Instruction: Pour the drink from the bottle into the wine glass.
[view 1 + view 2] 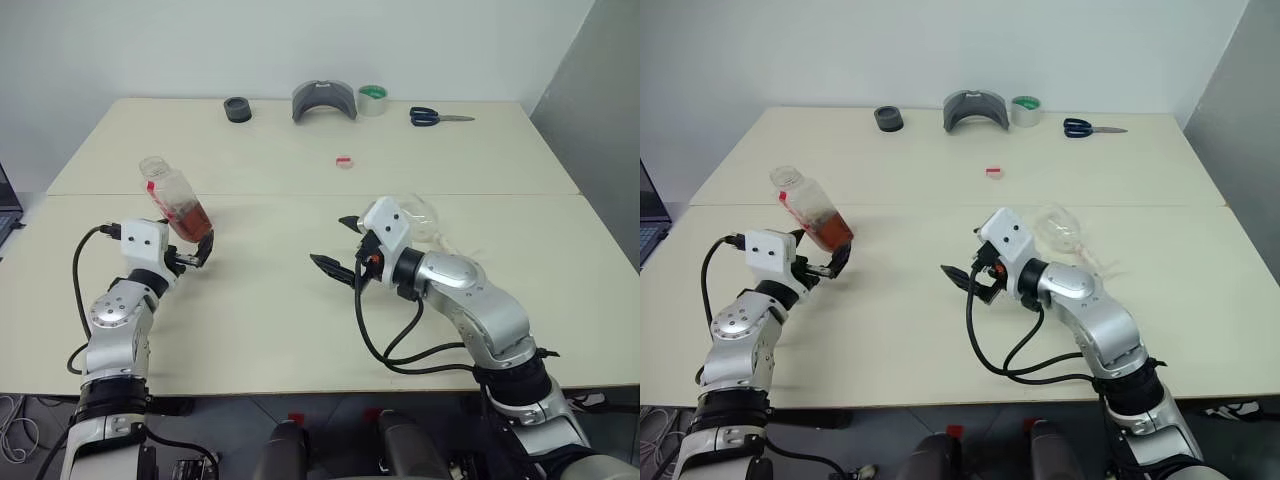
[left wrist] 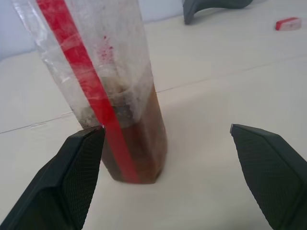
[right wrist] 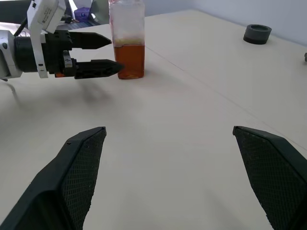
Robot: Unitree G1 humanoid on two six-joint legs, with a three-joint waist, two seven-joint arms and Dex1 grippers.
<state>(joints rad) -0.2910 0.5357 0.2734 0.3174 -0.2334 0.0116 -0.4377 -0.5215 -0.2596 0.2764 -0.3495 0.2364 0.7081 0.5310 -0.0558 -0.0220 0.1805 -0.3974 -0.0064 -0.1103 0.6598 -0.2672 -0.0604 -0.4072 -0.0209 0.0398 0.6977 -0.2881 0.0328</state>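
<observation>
The bottle [image 1: 178, 203] stands on the tabletop [image 1: 300, 300] at the robot's left, its cap off and its lower part holding the amber drink [image 3: 129, 60]. The left claw [image 1: 196, 253] sits level at the base of the bottle with its jaws spread wide; in the left wrist view one black finger [image 2: 72, 172] is just beside or touching the bottle's side while the other is well apart, so nothing is gripped. The right claw [image 1: 338, 246] hangs wide and empty near the middle of the tabletop, pointing toward the bottle. The wine glass [image 1: 1060, 228] is just behind the right forearm and looks to be lying tilted on its side (partly hidden, so I cannot be sure). The small red-and-white cap [image 1: 344, 161] lies farther back, apart from everything. My reading is that the step in hand is drawing the open left claw away from the bottle, with pouring not yet begun. The next move calls for bringing the right claw to the wine glass and closing on it, and the glass likely needs to stand upright and steady before any liquid is tipped, or the drink would spill onto the tabletop.
</observation>
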